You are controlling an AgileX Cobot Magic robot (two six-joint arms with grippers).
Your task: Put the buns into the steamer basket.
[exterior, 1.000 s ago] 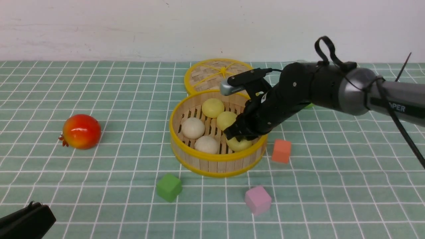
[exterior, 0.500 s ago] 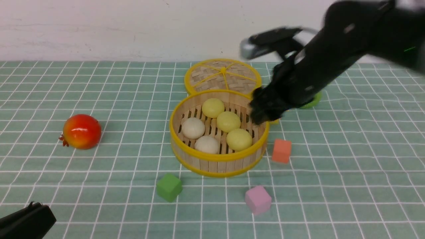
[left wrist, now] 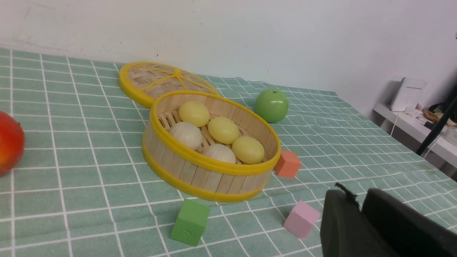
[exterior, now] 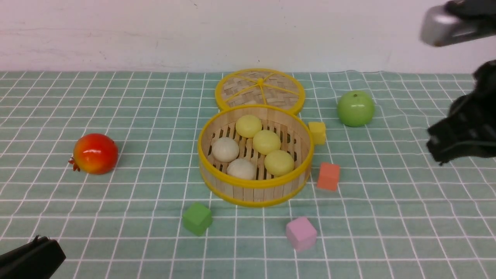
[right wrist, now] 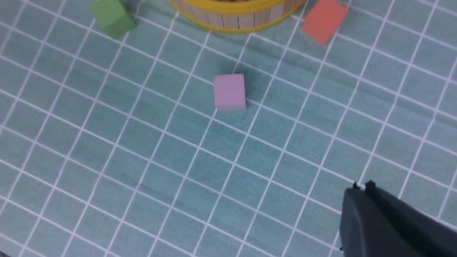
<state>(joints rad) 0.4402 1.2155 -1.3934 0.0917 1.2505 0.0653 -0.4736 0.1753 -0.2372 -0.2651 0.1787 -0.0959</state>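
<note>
The steamer basket (exterior: 254,185) stands mid-table and holds all the buns: three pale yellow buns (exterior: 266,141) and two off-white buns (exterior: 225,149). It shows with them in the left wrist view (left wrist: 200,162), and its lower wall shows in the right wrist view (right wrist: 232,21). My right gripper (exterior: 440,151) is shut and empty, raised at the far right, well away from the basket; its jaws are closed together in the right wrist view (right wrist: 361,185). My left gripper (exterior: 38,242) is shut and empty at the near left corner, also seen in the left wrist view (left wrist: 353,194).
The flat woven lid (exterior: 259,88) lies behind the basket. A green apple (exterior: 355,108) sits at the back right and a red fruit (exterior: 95,153) at the left. Yellow (exterior: 317,132), orange (exterior: 328,176), pink (exterior: 301,233) and green (exterior: 197,218) cubes lie around the basket.
My right gripper let go of the front yellow bun in the basket, rose out and pulled back far to the right, uncovering the apple and the yellow cube. The left arm stayed still.
</note>
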